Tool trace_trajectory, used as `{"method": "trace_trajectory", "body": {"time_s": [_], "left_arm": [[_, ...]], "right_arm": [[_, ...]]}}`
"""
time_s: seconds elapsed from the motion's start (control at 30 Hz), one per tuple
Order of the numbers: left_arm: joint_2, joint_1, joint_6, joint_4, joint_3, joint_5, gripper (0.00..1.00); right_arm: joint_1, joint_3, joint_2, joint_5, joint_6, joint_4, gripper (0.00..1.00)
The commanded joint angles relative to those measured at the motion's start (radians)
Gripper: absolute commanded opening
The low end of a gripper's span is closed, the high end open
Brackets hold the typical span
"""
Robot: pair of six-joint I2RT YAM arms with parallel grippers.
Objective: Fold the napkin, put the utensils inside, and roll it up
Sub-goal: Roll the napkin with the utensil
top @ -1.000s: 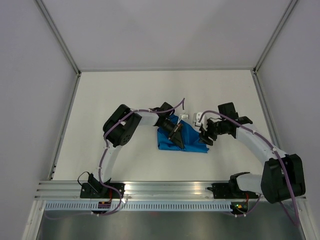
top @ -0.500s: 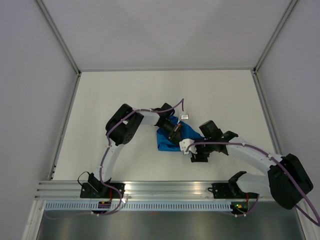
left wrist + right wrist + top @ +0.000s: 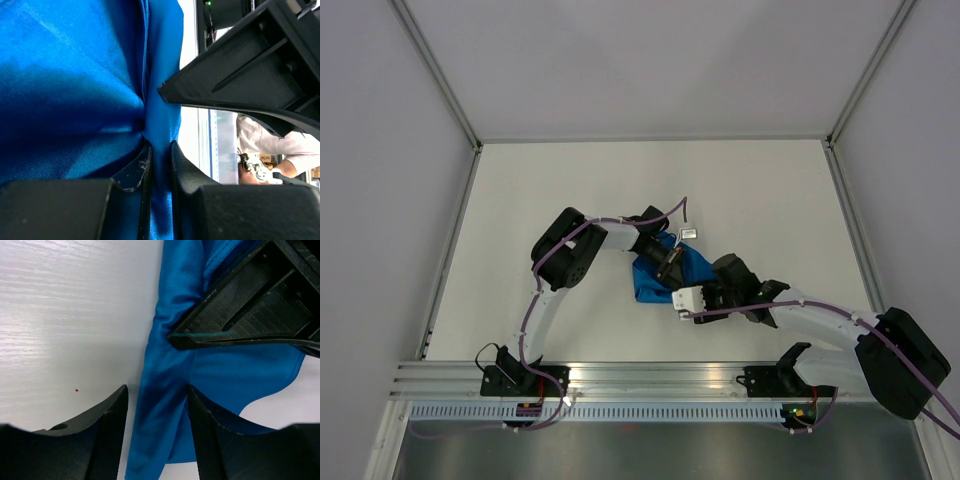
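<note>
The left wrist view shows left hand (image 3: 159, 152) pinching napkin (image 3: 65, 90).

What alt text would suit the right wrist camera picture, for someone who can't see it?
A raised fold of the blue napkin runs between the open fingers of the right gripper, which straddle it without yet pinching. White table fills the left; a black wedge-shaped robot part sits over the cloth at upper right.

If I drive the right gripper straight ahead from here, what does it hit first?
The napkin: a raised fold of it lies between the open fingers of the right gripper. Just beyond, the left gripper, pinching that same cloth, looks next in line, though depth is hard to judge.
</note>
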Motion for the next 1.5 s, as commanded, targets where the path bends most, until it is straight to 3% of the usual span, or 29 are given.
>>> {"method": "trace_trajectory", "body": {"time_s": [0.0,0.2,0.47,0.6,0.7,0.8,1.1,1.3,1.47], "left_arm": [[0.053,-0.001,0.043,-0.036,-0.011,-0.120,0.02],[0.051,0.003,0.060,-0.062,-0.006,-0.117,0.02],[0.030,0.009,0.104,-0.114,0.011,-0.142,0.03],[-0.028,0.012,0.112,-0.122,0.025,-0.220,0.18],[-0.088,0.012,0.108,-0.120,0.037,-0.307,0.32],[-0.148,0.017,0.082,-0.097,0.045,-0.422,0.40],[-0.343,0.061,-0.052,0.064,0.026,-0.883,0.48],[-0.521,0.126,-0.176,0.205,-0.067,-1.071,0.49],[-0.698,0.138,-0.182,0.289,-0.161,-1.186,0.51]], "right_arm": [[0.008,-0.004,0.000,0.054,0.000,0.025,0.58],[0.015,-0.001,0.043,0.057,-0.014,0.020,0.58],[0.023,0.064,0.119,0.023,-0.022,-0.089,0.28],[0.023,0.138,0.185,0.002,0.003,-0.222,0.22],[0.022,0.203,0.253,-0.012,0.023,-0.319,0.19],[0.017,0.253,0.299,-0.033,0.059,-0.379,0.16],[-0.084,0.430,0.507,-0.174,0.084,-0.590,0.15],[-0.185,0.609,0.670,-0.270,0.009,-0.813,0.15],[-0.238,0.750,0.831,-0.296,-0.034,-0.948,0.15]]}}
